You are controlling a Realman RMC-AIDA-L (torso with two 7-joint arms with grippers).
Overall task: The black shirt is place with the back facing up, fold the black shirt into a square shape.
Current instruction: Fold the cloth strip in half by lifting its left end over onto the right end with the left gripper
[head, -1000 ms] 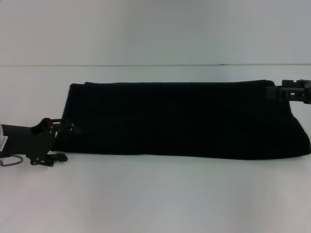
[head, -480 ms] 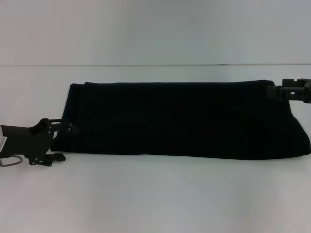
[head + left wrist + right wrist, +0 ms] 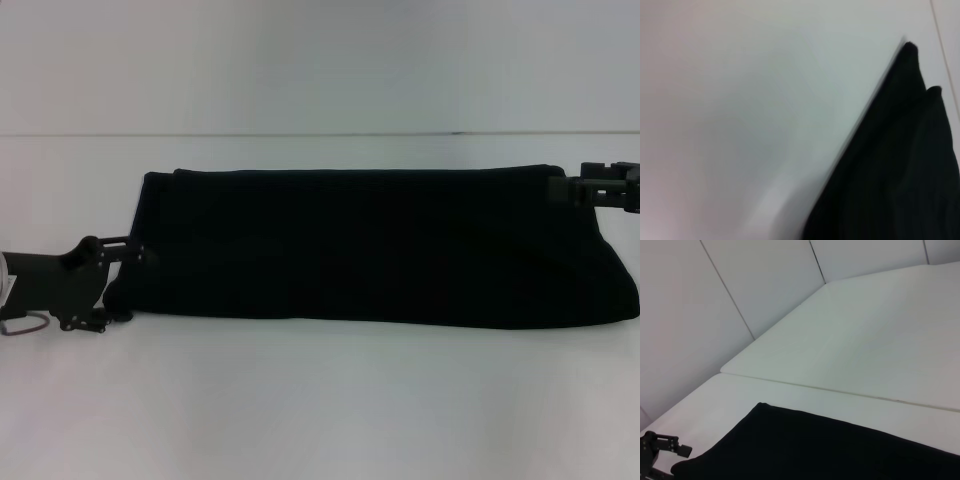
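Head view: shirt [image 3: 380, 245] folded to a long band across table [image 3: 320, 400], left gripper [image 3: 125, 270] shifted slightly at its near-left corner since a second ago, right gripper [image 3: 560, 188] unmoved at far-right edge, left gripper open, right grip unreadable, suggesting crosswise fold next.

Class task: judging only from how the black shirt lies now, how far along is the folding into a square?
Done: the black shirt already lies as a long narrow band across the white table, its sleeves not visible. In hand: the left gripper is at the band's left end, the right gripper at its far right corner. Left: the band is not yet folded end to end into a square.
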